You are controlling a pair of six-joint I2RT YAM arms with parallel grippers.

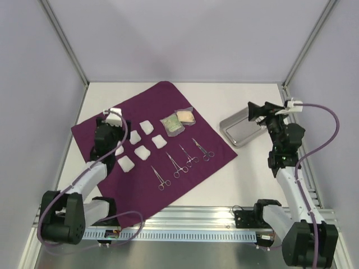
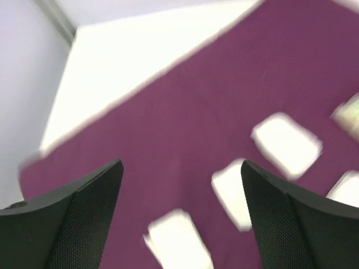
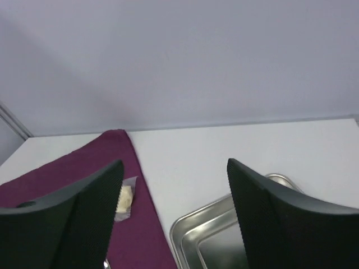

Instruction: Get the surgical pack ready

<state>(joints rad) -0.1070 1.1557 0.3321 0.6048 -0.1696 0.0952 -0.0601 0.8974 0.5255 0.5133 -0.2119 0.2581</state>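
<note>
The deep-purple cloth (image 1: 168,101) lies spread flat on the table like a diamond. On it lie several white gauze squares (image 1: 147,126), several metal forceps (image 1: 176,165) and two clear packets (image 1: 178,120). The steel tray (image 1: 244,130) stands empty on the bare table right of the cloth. My left gripper (image 1: 107,128) hovers open and empty over the cloth's left part; its view (image 2: 182,168) is blurred, with gauze (image 2: 286,144) below. My right gripper (image 1: 258,112) is open and empty above the tray's far edge; its view (image 3: 175,163) shows the tray (image 3: 224,235), cloth (image 3: 67,168) and a packet (image 3: 124,199).
Grey walls and metal frame posts (image 1: 64,42) enclose the white table on three sides. A metal rail (image 1: 224,216) runs along the near edge by the arm bases. Bare table (image 1: 241,179) shows between the cloth and the right arm.
</note>
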